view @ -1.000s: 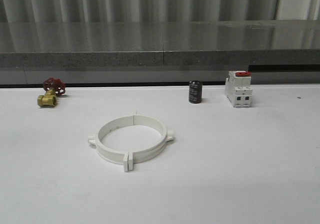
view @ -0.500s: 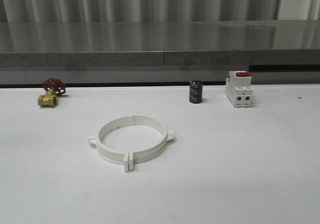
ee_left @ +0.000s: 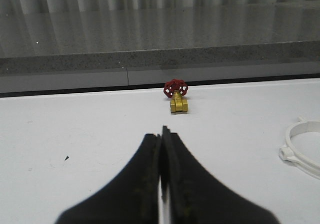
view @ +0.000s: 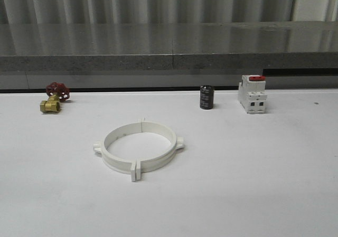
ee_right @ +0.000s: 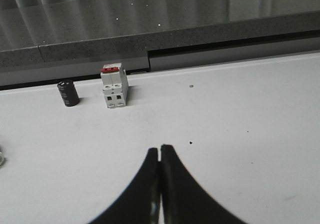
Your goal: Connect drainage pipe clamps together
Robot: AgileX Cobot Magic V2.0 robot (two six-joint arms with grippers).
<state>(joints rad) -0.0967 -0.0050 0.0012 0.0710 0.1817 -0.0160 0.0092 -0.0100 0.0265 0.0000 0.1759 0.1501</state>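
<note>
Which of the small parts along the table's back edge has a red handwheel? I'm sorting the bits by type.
The brass valve, at the far left of the back row. Its red wheel sits on a gold body; the black cylinder is plain, and the white breaker has a red top.

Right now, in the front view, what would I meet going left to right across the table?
Brass valve with a red handwheel → white pipe clamp ring → small black cylinder → white breaker with a red top.

Across the front-view pictures nothing can be seen to have changed: the joined clamp ring (view: 138, 148) lies at the same spot on the tabletop (view: 253, 168) relative to the breaker (view: 252, 94), with no visible shift or turn.
</note>
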